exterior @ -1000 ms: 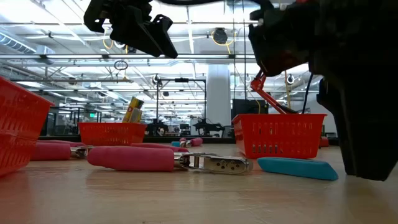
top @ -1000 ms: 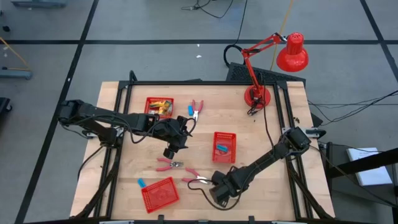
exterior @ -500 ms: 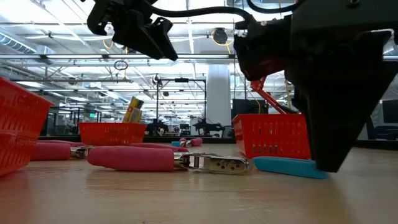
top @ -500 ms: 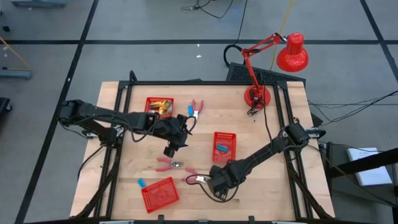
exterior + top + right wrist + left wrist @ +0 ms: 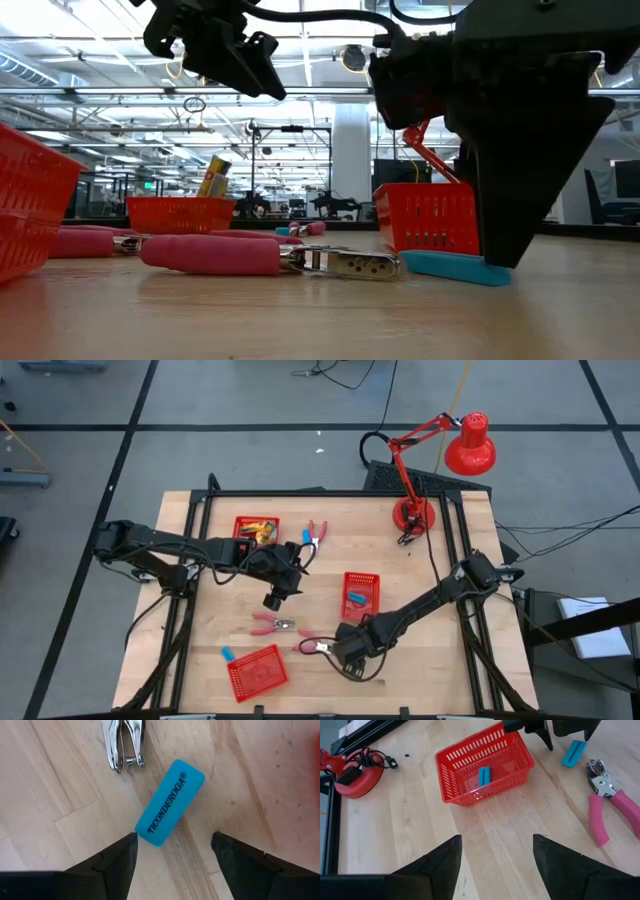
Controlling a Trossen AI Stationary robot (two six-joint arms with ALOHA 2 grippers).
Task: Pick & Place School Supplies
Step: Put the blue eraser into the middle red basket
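Observation:
A light-blue eraser [image 5: 170, 802] lies flat on the wooden table, beside the metal jaws of a pink-handled punch tool [image 5: 123, 742]. My right gripper [image 5: 172, 850] is open and points steeply down just above the eraser's near end, one finger on each side of it. In the low view its dark finger [image 5: 500, 220] stands in front of the eraser [image 5: 450, 268]. My left gripper [image 5: 272, 600] hangs open above the table's middle, holding nothing. More pink-handled tools [image 5: 272, 625] and another eraser [image 5: 227, 654] lie loose on the table.
Three red mesh baskets stand on the table: one holding a blue eraser [image 5: 361, 595], one with yellow items at the far side [image 5: 256, 530], and one near the front edge [image 5: 258, 670]. A red desk lamp [image 5: 415, 510] stands at the far right.
My right gripper has moved toward the far edge and a little left, over the blue eraser, and has tipped more steeply downward. In the low view it now covers the eraser's right end.

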